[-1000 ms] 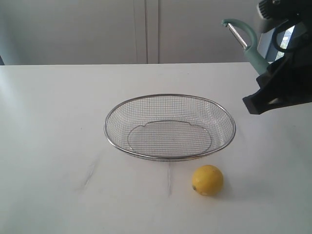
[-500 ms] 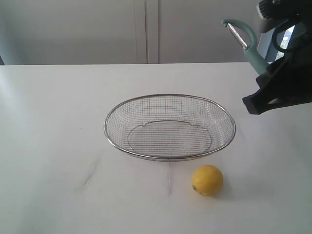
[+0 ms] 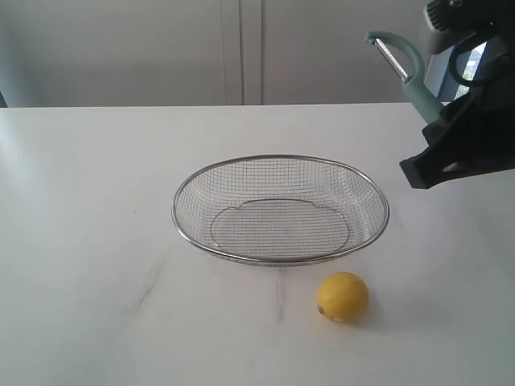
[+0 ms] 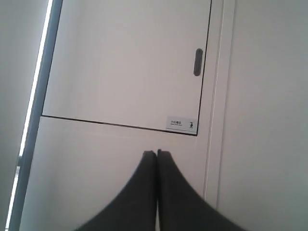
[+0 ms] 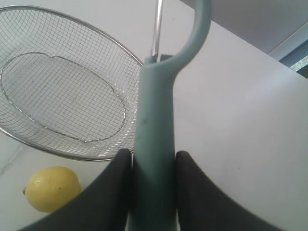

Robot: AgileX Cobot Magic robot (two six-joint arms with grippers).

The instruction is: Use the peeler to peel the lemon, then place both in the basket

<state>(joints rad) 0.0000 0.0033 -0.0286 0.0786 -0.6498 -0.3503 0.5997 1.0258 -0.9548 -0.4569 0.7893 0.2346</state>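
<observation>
The yellow lemon [image 3: 343, 297] lies on the white table just in front of the wire-mesh basket [image 3: 187, 225], which holds nothing. The teal peeler [image 3: 406, 71] is held high at the upper right, head up, with my right gripper [image 3: 441, 129] shut on its handle. In the right wrist view the peeler handle [image 5: 155, 139] is pinched between the two dark fingers of my right gripper [image 5: 153, 158], with the basket rim [image 5: 125, 48] and the lemon [image 5: 51, 188] below. My left gripper [image 4: 157, 153] is shut on nothing and faces a wall; it is out of the exterior view.
The white table [image 3: 88, 201] stretches left of the basket. Behind it stands a pale wall with panel seams [image 3: 241, 48]. A cabinet door with a handle slot [image 4: 198, 62] fills the left wrist view.
</observation>
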